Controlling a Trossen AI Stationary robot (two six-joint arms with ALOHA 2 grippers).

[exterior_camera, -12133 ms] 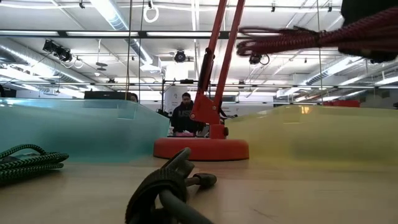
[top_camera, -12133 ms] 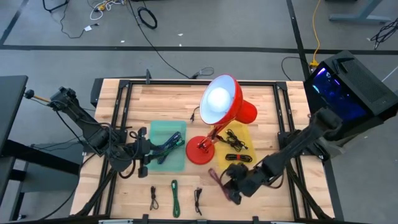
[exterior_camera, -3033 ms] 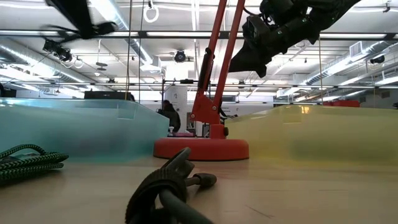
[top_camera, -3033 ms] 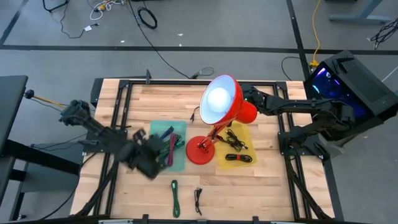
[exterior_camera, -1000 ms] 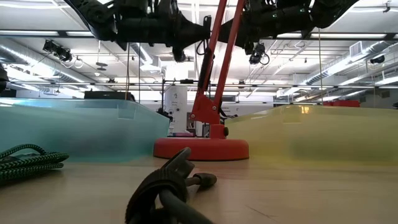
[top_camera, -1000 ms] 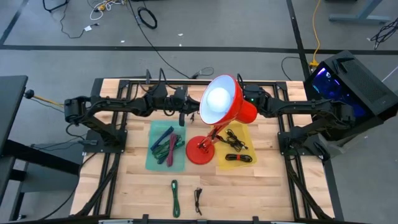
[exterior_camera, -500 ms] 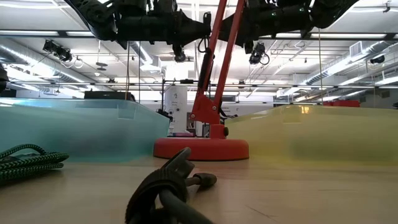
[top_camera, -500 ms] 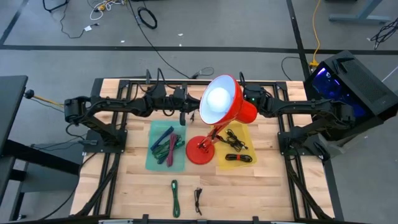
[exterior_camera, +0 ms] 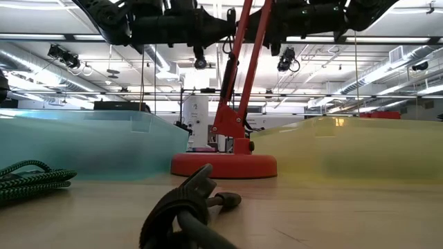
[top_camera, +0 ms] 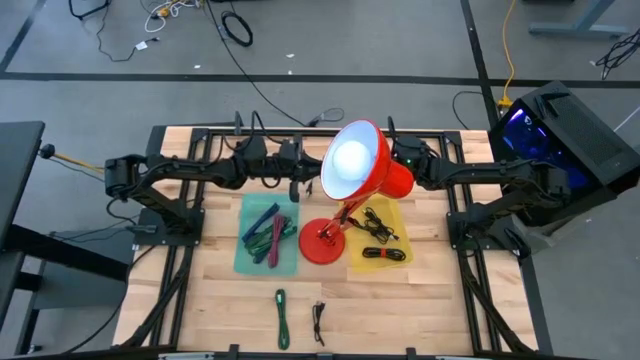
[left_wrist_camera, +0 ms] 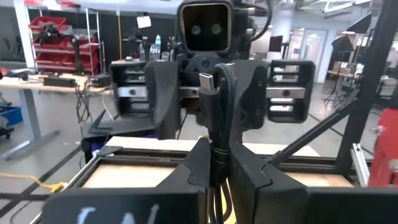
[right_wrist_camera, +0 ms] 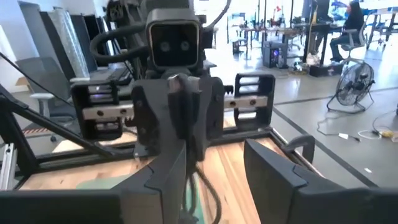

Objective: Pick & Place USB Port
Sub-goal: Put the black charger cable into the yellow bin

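My left gripper (top_camera: pixel 298 180) is raised over the table's far side, just left of the red lamp's shade (top_camera: pixel 352 160), and is shut on a black USB cable (left_wrist_camera: pixel 214 106). My right gripper (right_wrist_camera: pixel 214 168) faces it from the lamp's right side (top_camera: pixel 402 160), open, with its fingers short of the cable. A teal tray (top_camera: pixel 268 235) holds several coloured cables. A yellow tray (top_camera: pixel 378 235) holds black ones. A green cable (top_camera: pixel 281 315) and a black cable (top_camera: pixel 318 322) lie on the wood near the front edge. My left gripper pinches the black cable between its two fingers (left_wrist_camera: pixel 193 165), just behind the plug. The plug end (left_wrist_camera: pixel 208 79) and a bend of cord stick up above the fingertips. The fingers lie level, pointing toward the table's right, across the cable. The remaining cord (right_wrist_camera: pixel 208 186) hangs slack, clear of the table.
The red lamp's base (top_camera: pixel 322 243) stands between the two trays, and its arm and shade rise between the two grippers. A black frame (top_camera: pixel 200 140) runs round the table. A black computer case (top_camera: pixel 565 130) sits off the right edge. Bare wood lies at the front right.
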